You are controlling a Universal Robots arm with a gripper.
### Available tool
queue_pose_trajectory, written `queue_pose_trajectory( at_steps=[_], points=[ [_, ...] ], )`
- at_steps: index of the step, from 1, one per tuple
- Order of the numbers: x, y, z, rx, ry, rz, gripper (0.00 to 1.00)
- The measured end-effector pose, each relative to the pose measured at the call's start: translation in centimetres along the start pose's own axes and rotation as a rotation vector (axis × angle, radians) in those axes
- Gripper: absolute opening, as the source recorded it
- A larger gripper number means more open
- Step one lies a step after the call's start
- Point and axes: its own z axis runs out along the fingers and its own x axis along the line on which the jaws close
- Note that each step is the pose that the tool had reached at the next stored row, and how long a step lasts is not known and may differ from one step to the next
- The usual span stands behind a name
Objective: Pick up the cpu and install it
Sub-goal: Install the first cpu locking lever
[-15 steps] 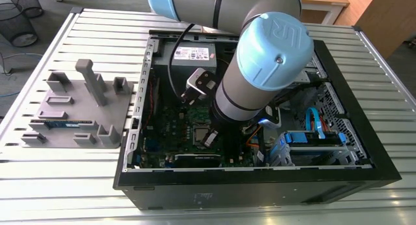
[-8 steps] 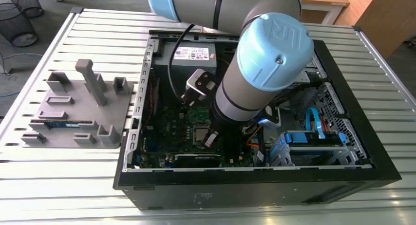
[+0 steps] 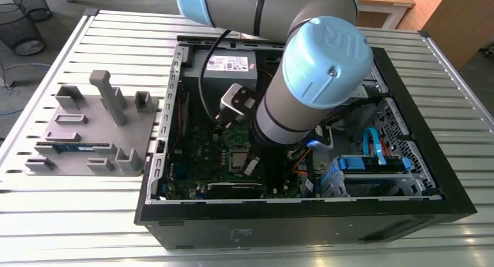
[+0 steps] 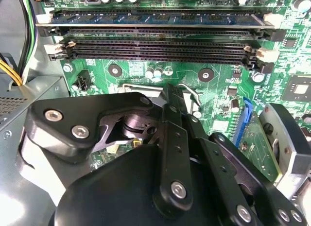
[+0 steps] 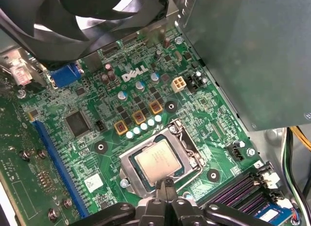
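The cpu (image 5: 158, 160), a silver-grey square chip, lies flat and level, seated inside the metal socket (image 5: 127, 164).

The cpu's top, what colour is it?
The cpu has a shiny silver-grey metal top, clearest in the first wrist view.

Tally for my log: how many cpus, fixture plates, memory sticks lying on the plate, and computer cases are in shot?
cpu: 1
fixture plate: 1
memory stick on it: 1
computer case: 1
Total: 4
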Motion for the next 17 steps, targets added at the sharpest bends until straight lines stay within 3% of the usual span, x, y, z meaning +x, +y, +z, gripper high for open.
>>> queue_pose_trajectory(
  at_steps=[17],
  points=[
    [-0.08,-0.4,0.68,0.0005,0.006,-0.038,0.11]
  ],
)
